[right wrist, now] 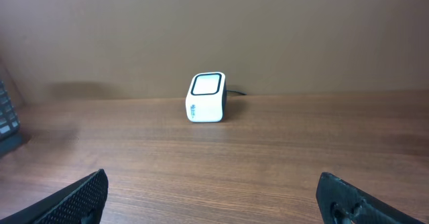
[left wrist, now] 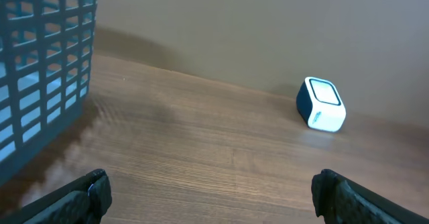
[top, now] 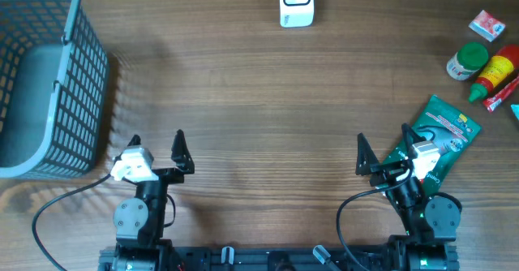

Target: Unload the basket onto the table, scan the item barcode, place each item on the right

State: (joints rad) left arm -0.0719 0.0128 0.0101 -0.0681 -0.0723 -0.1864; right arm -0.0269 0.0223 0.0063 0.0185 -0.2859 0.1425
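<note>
Here, both end effectors wide — left end effector [top: 156, 140], right end effector [top: 382, 139], scanner [top: 296, 2] far.

A white barcode scanner [right wrist: 206, 97] with a dark-framed window is being shown standing on the wooden tabletop [right wrist: 268, 157] just above the middle of the frame, before a plain brown wall. The right hand [right wrist: 214, 197] is being held wide open, its dark fingers [right wrist: 77, 198] occupying the lower corners, nothing being gripped.

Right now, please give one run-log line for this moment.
stage: start | left gripper: open, empty | right gripper: open, empty | white box-shaped barcode scanner: far edge, untouched
</note>
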